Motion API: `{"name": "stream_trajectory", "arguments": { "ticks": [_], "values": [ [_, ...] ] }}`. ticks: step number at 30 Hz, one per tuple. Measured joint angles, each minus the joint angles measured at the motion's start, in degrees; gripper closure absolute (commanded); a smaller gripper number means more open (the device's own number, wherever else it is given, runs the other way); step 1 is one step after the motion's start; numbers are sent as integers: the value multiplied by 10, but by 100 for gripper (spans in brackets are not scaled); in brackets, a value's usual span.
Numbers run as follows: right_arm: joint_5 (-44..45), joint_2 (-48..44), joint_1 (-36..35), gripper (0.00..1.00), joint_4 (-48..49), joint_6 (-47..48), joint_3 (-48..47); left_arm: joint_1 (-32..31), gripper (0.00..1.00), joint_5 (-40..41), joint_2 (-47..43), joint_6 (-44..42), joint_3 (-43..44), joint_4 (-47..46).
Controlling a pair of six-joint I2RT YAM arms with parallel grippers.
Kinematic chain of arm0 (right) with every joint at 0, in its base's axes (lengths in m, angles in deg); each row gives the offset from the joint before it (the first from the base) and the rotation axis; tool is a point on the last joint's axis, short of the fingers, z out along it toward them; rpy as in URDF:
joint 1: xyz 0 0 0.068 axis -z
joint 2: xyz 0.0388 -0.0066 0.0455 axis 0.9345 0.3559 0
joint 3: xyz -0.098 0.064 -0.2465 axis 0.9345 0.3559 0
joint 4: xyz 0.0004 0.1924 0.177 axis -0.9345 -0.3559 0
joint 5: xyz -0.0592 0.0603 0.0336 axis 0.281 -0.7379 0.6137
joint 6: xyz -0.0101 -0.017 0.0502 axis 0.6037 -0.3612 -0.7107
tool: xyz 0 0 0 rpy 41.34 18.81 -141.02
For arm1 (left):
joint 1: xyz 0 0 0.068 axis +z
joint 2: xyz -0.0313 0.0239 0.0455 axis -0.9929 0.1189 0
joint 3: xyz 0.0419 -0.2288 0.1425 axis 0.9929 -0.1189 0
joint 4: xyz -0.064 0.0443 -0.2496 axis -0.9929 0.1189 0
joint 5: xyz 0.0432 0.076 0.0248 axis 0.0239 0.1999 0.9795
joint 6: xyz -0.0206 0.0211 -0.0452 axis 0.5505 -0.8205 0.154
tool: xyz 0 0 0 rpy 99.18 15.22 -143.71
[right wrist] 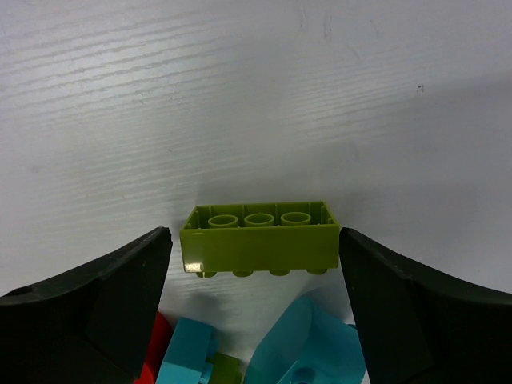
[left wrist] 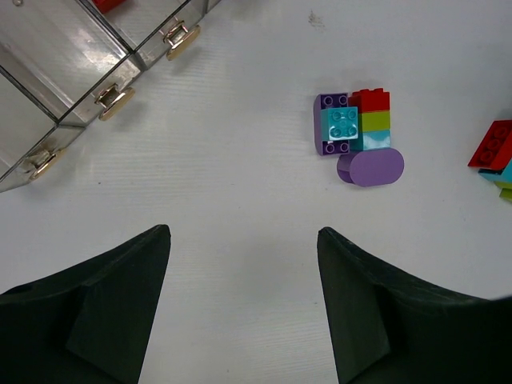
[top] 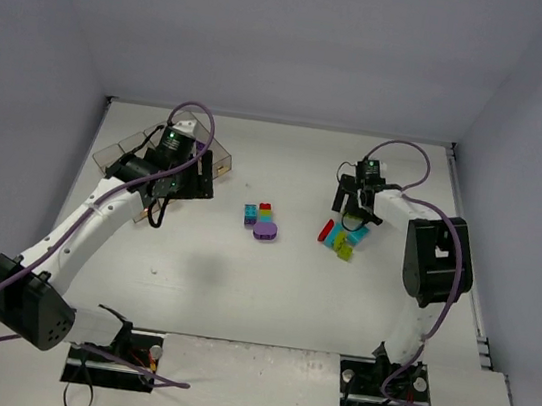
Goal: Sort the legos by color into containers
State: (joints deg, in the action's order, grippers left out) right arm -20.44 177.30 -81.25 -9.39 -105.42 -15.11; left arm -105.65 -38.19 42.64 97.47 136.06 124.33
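Note:
The containers (top: 117, 152), clear smoky bins in a row, stand at the back left; they fill the upper left of the left wrist view (left wrist: 72, 48). My left gripper (top: 181, 183) (left wrist: 244, 232) is open and empty over bare table beside them. A cluster of legos (top: 261, 219) lies mid-table: a purple brick with a cyan one (left wrist: 342, 122) on it, a red-green-cyan stack (left wrist: 373, 120), and a round purple piece (left wrist: 370, 166). My right gripper (top: 355, 215) (right wrist: 256, 232) is open with a lime green brick (right wrist: 260, 238) between its fingers. That brick lies on its side, with a small gap at the left finger.
A second pile of red, cyan and lime bricks (top: 341, 239) lies just in front of the right gripper; cyan pieces (right wrist: 308, 348) and a red one show below the green brick. Something red (left wrist: 108, 3) shows in one bin. White walls enclose the table.

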Motion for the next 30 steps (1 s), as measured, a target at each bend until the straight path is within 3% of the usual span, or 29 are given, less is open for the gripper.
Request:
{"name": "stream_trajectory", "arguments": {
  "ticks": [3, 5, 6, 9, 12, 23, 30],
  "values": [
    [0, 10, 0, 33, 3, 9, 0, 0, 32, -2, 0, -4, 0, 1],
    [-2, 12, 0, 49, 6, 18, 0, 0, 32, -3, 0, -7, 0, 2],
    [-2, 12, 0, 64, 9, 23, 0, 0, 32, -4, 0, -11, 0, 2],
    [-4, 7, -8, 87, 31, 42, 5, 0, 32, -9, 0, -20, 0, 2],
    [-14, -28, -35, 96, 51, 76, 30, 0, 32, -26, 2, -30, 5, 5],
    [-148, -290, -247, 88, 145, 250, 106, 0, 32, -174, 47, -68, 126, 7],
    [-185, -342, -317, 84, 160, 309, 124, 0, 32, -294, 48, -67, 145, 1]
  ]
}}
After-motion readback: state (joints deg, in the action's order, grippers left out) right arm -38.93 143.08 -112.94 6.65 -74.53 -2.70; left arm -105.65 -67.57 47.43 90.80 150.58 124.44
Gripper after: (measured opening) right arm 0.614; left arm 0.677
